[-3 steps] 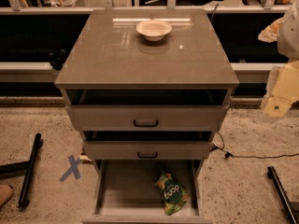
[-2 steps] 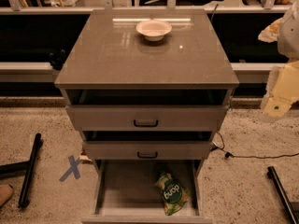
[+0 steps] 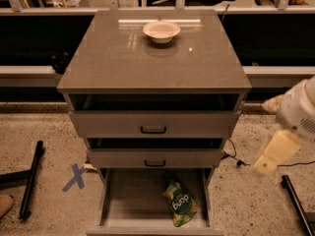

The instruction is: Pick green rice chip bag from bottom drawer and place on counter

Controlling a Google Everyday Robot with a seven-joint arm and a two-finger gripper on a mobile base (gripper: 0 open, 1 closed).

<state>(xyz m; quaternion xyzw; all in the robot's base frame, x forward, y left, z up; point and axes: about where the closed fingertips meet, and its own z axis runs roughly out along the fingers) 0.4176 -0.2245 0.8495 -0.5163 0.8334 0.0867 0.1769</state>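
Note:
The green rice chip bag [image 3: 180, 204] lies flat in the open bottom drawer [image 3: 128, 200], at its right front, logo up. The counter [image 3: 152, 63] is the glossy grey-brown top of the cabinet. My gripper [image 3: 273, 155] is a pale, blurred shape on the white arm to the right of the cabinet, at about the height of the middle drawer. It is well apart from the bag and holds nothing I can see.
A white bowl [image 3: 161, 31] stands at the back middle of the counter. The two upper drawers with black handles [image 3: 153, 130] are partly pulled out. A blue X [image 3: 75, 177] and a black pole [image 3: 30, 181] are on the floor at the left. A black bar [image 3: 298, 205] and a cable [image 3: 236, 159] are at the right.
My arm and gripper have moved down and a little to the left, toward the cabinet's right side. The bag, the drawers and the bowl have not moved.

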